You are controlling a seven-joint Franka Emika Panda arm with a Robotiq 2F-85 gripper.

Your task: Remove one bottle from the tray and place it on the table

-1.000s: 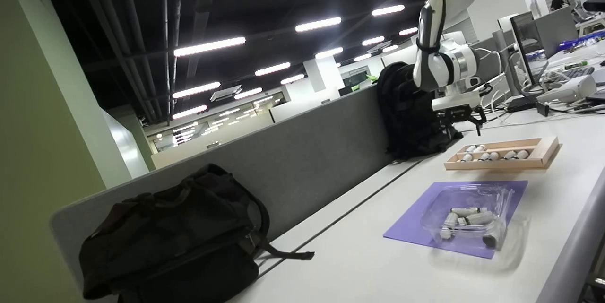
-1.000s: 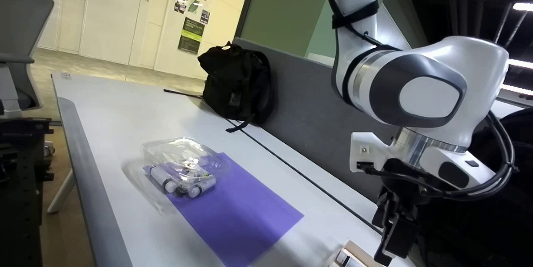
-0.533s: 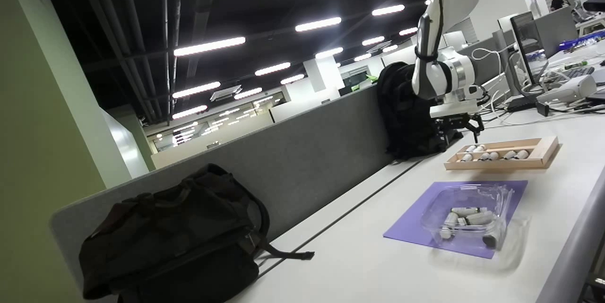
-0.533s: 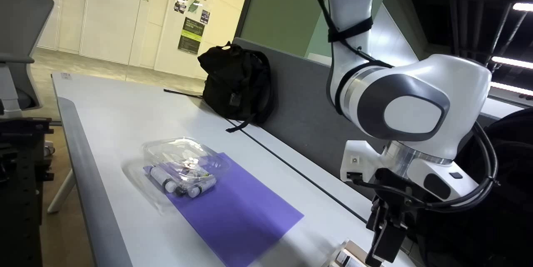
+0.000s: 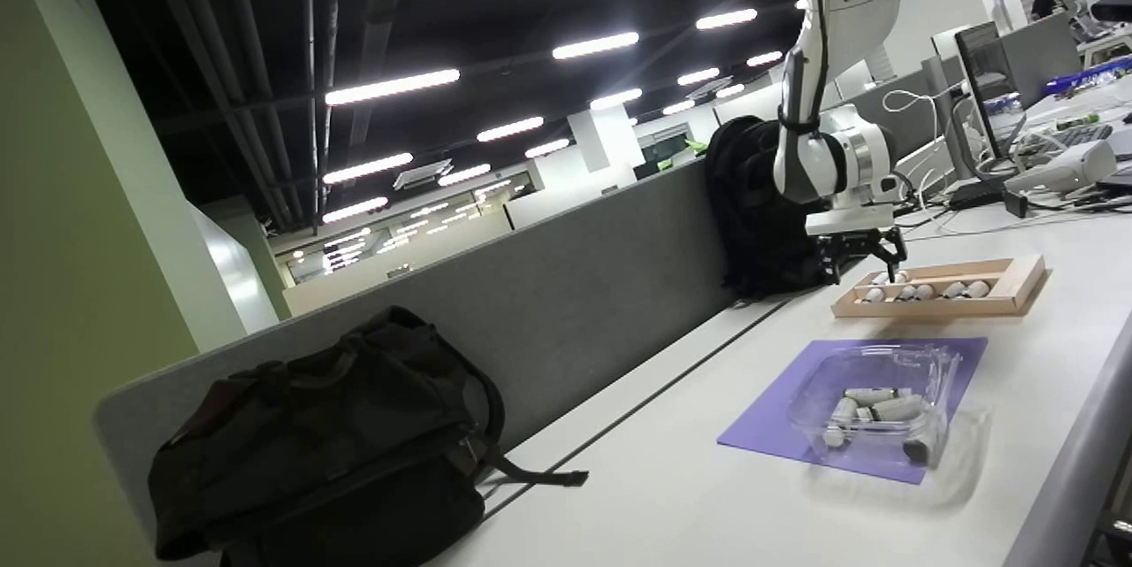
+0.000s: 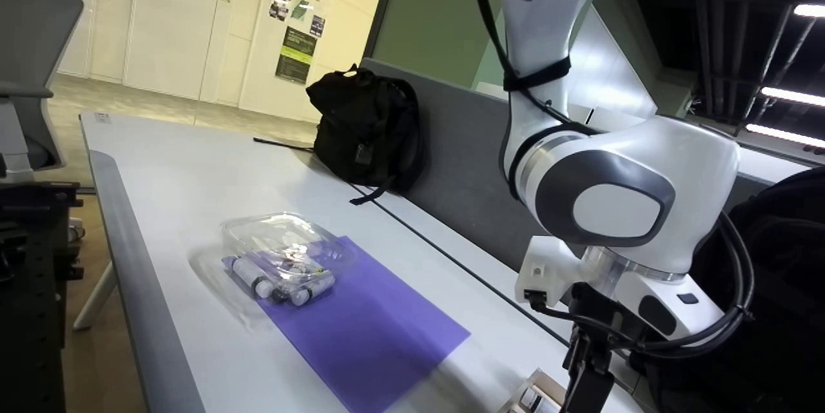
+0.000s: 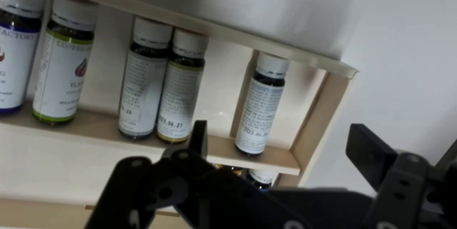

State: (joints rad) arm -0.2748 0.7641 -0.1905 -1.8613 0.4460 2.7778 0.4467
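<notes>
The tray is a light wooden box [image 5: 1017, 286] on the white table [image 5: 672, 505]; its corner shows in an exterior view [image 6: 548, 388]. Several small dark bottles with white caps and labels lie in its compartments. In the wrist view a lone bottle [image 7: 261, 107] lies near the tray's end wall [image 7: 323, 111], with a pair of bottles [image 7: 180, 96] to its left. My gripper [image 7: 278, 129] is open and empty above the tray end, also seen in an exterior view [image 5: 862, 279]. The lone bottle appears between its fingers; the right finger [image 7: 369, 154] appears beyond the end wall.
A clear plastic container [image 6: 264, 223] with several bottles stands on a purple sheet [image 6: 380, 329], also on the table. A black backpack [image 6: 367, 129] leans by the grey divider [image 5: 601, 257]. Another black bag [image 5: 752, 222] is behind the arm.
The arm and gripper have come down toward the tray, with one finger now at the tray's level in an exterior view. The bottles, container and tray have not moved.
</notes>
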